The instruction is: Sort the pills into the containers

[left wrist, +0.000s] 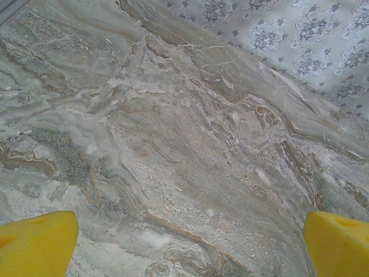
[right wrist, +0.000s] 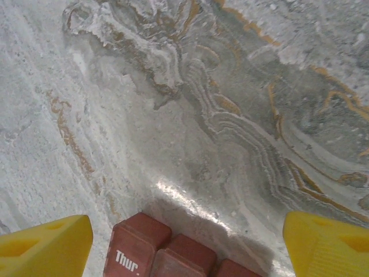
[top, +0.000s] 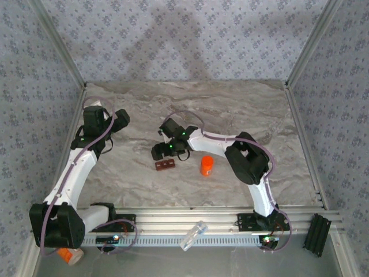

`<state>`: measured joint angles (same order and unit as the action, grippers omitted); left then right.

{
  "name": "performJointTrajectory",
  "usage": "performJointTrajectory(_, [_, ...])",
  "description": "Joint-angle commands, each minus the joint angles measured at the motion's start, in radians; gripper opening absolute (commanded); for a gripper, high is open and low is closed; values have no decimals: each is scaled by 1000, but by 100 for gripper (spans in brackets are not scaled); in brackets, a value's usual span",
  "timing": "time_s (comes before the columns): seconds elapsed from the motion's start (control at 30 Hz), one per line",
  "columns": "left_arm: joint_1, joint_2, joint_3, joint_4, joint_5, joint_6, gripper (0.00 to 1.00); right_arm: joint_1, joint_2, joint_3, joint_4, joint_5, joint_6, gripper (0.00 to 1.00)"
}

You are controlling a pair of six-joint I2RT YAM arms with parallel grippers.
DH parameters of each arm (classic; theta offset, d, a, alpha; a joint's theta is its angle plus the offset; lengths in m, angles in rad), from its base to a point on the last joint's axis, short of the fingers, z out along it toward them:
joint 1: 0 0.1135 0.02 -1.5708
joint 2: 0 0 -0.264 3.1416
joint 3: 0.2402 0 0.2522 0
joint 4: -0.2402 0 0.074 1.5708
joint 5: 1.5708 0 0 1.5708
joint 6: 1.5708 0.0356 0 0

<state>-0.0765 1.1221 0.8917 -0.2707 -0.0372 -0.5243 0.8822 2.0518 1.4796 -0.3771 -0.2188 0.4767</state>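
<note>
right gripper hangs with jaws spread wide, the red-brown pill box lying between its yellow fingertips, clear of both, one lid marked "thur". an orange bottle stands near the box on the marble table. left gripper, likewise spread wide, hovers over bare marble.

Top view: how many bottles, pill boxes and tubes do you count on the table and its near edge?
Orange bottles: 2
Red-brown pill box: 1
Clear tube: 1
Total: 4
</note>
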Motion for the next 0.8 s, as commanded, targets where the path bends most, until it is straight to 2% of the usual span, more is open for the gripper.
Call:
performJointTrajectory(0.0, [7,8,11,-9,19,-11,100,18,-4,-1,-22,-28,-28,87])
performJointTrajectory(0.37, [6,6,4,-12,11,-11,100,64,-74,-86,-19,-50,-18,83])
performJointTrajectory(0.77, [6,16,-4,2,13,-21,100,159,-154,-167,-11,-37,19,84])
